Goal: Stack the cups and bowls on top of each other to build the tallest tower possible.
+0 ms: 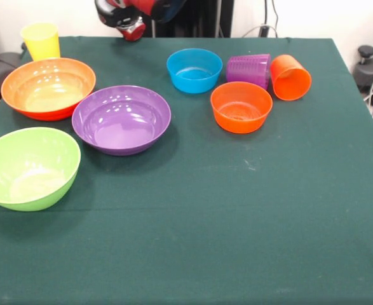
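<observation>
Only the front view is given. A yellow cup [40, 39] stands upright at the far left corner. Next to it sits a large orange bowl [47, 88], then a large purple bowl [121, 119] and a lime green bowl [28, 166] at the near left. A small blue bowl [194, 70] and a small orange bowl [241, 106] sit right of centre. A ribbed purple cup [248, 68] and an orange cup [291, 77] lie on their sides beside them. Nothing is stacked. The pink bowl and a second green bowl are out of view. My gripper [128, 24] hangs drawn back at the top edge, far from all objects.
The dark green tablecloth [224, 216] covers the table. Its far edge runs along the top and its right edge slants down the right side. A black device with cables [372, 67] stands off the table at the right.
</observation>
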Robot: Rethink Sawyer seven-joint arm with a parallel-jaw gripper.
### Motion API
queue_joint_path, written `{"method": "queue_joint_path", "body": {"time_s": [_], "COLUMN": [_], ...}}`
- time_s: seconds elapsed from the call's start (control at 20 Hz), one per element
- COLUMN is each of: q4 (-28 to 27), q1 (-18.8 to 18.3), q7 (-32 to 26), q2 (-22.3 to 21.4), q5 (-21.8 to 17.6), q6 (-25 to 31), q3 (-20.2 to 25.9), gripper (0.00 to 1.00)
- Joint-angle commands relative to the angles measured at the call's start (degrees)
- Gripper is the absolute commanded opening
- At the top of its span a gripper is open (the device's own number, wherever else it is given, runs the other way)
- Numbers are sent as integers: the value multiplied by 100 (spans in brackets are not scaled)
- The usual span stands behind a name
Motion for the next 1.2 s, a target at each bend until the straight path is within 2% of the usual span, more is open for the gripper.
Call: {"method": "queue_joint_path", "body": {"time_s": [0.05,0.3,0.65,0.85,1.2], "q4": [-1291,-975,-121,-4,-125], "q1": [137,130,34,59,94], "q7": [718,342,-508,-605,-363], "q2": [-1,-439,-1448,-1570,-1449], "q5": [284,545,868,866,759], "q6": [100,233,725,818,739], "q3": [273,167,223,252,205], "gripper": [0,0,0,0,0]}}
